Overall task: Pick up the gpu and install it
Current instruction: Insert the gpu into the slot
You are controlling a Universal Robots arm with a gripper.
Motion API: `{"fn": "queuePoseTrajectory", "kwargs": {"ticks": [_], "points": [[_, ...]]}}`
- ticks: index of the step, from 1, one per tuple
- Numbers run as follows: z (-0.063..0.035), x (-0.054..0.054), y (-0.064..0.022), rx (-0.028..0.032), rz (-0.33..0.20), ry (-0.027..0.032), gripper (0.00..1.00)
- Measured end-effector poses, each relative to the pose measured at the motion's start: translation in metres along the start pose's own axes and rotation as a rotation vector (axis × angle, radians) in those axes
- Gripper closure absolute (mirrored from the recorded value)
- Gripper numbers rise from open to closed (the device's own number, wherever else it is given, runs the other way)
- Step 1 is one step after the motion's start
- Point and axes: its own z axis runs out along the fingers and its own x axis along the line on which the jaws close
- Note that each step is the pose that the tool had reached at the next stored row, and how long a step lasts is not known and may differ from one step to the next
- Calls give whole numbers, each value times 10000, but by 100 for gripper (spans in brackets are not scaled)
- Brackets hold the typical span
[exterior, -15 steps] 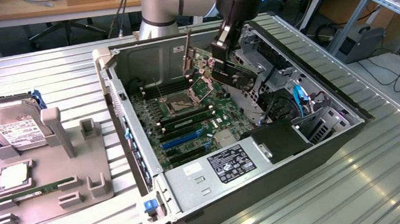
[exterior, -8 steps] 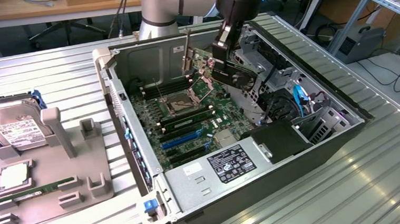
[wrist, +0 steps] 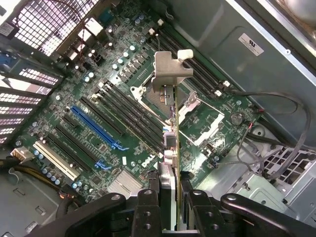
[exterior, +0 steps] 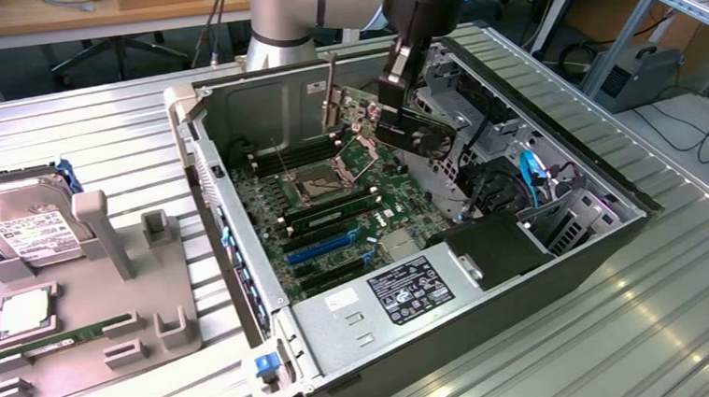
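Gripper (wrist: 170, 200) pinching thin dark rectangular gpu card (wrist: 174, 128), silvery bracket (wrist: 170, 69) at far end, edge-down over green motherboard (wrist: 118, 79); long blue slot (wrist: 96, 126) lies toward exterior view's left, card axis apparently skewed to it.

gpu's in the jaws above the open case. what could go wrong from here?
1. The gpu hangs above the board near the CPU socket, not over the blue slots; lowered off-line, its edge could hit components.
2. The jaws hold only the middle, so the card might pivot or slip under insertion force.
3. Its metal bracket could catch on the case wall, and loose cables lie close by.
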Motion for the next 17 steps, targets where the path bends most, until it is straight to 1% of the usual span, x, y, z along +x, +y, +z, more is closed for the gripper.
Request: {"fn": "queuePoseTrajectory", "kwargs": {"ticks": [17], "points": [[0, 0, 0, -19, -793, 34, 73]]}}
